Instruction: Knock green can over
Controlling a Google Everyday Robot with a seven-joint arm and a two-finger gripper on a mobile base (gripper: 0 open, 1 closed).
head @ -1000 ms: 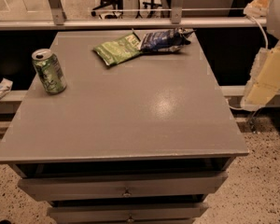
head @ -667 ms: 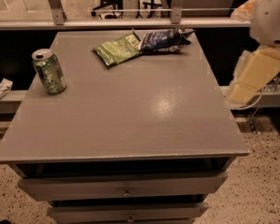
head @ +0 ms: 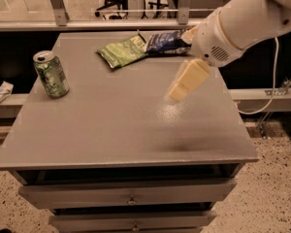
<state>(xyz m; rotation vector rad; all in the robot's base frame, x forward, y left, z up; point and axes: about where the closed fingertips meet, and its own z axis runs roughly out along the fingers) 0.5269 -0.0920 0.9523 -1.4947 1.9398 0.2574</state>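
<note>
One grey tabletop (head: 121,125) bears a white arm (head: 242,18) entering from the right, with its gripper (head: 188,80) poised above the middle-right; it is open. A green bag (head: 122,52) and a blue bag (head: 165,41) lie at the far edge. The green can (head: 51,74) stands upright near the left edge, well apart from the gripper.

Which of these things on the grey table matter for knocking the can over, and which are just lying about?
For the job: green can, upright near the left edge; pincer, above the table's right half.
Lying about: green snack bag, blue snack bag, both at the back.
</note>
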